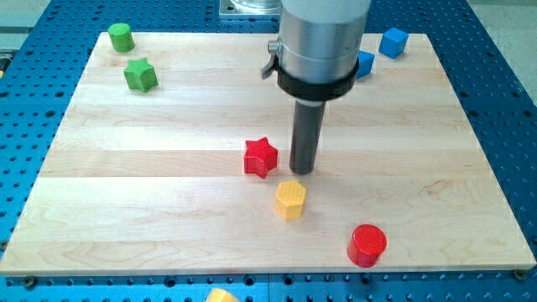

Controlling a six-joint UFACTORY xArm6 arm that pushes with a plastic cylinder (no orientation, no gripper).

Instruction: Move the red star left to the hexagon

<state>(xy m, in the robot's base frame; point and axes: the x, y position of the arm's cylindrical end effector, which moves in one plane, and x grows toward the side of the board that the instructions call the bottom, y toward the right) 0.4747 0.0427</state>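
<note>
The red star (260, 157) lies near the middle of the wooden board (151, 184). The yellow hexagon (290, 199) sits just below and to the right of it, a small gap apart. My tip (302, 171) stands on the board right of the red star, close to it, and just above the yellow hexagon. It does not touch the star.
A red cylinder (367, 245) lies at the lower right. A green star (140, 75) and a green cylinder (122, 37) sit at the upper left. Two blue blocks (393, 41) (364, 63) sit at the upper right. A yellow block (221, 295) shows off the board's bottom edge.
</note>
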